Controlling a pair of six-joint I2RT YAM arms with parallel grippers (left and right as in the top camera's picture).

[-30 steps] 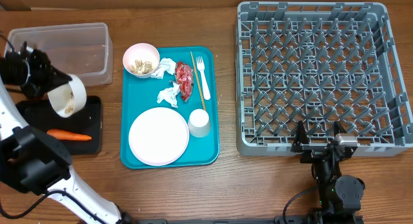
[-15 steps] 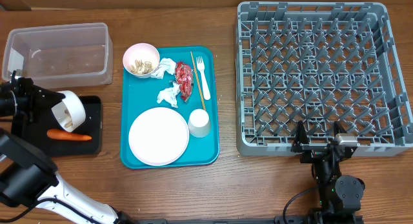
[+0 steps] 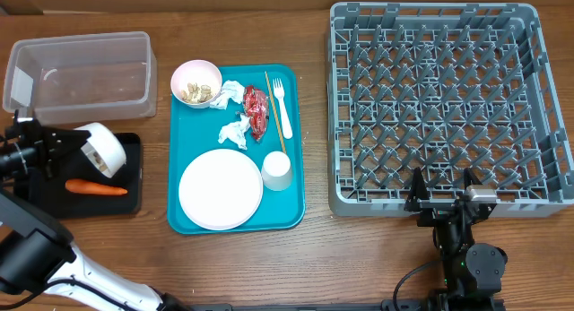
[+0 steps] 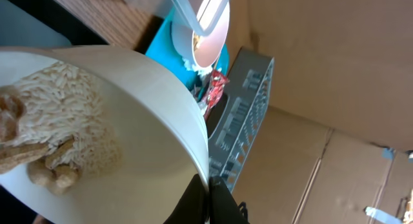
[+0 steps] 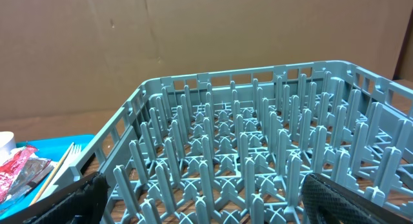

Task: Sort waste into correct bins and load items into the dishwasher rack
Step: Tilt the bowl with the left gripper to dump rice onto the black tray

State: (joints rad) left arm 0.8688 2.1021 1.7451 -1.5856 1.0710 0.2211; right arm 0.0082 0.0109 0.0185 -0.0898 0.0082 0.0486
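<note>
Left gripper point(image 3: 73, 142) is clamping the bowl point(image 3: 103, 150) tipped over the black tray point(image 3: 133, 203) at nine o'clock so rice point(image 4: 58, 114) can slide out. Right gripper point(image 3: 442, 187) is resting wide open at the rack's point(image 3: 341, 105) six o'clock.

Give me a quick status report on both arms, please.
Left claw shut on bowl, tilted over black tray, rice inside. Right claw open at rack. No obstruction.
</note>
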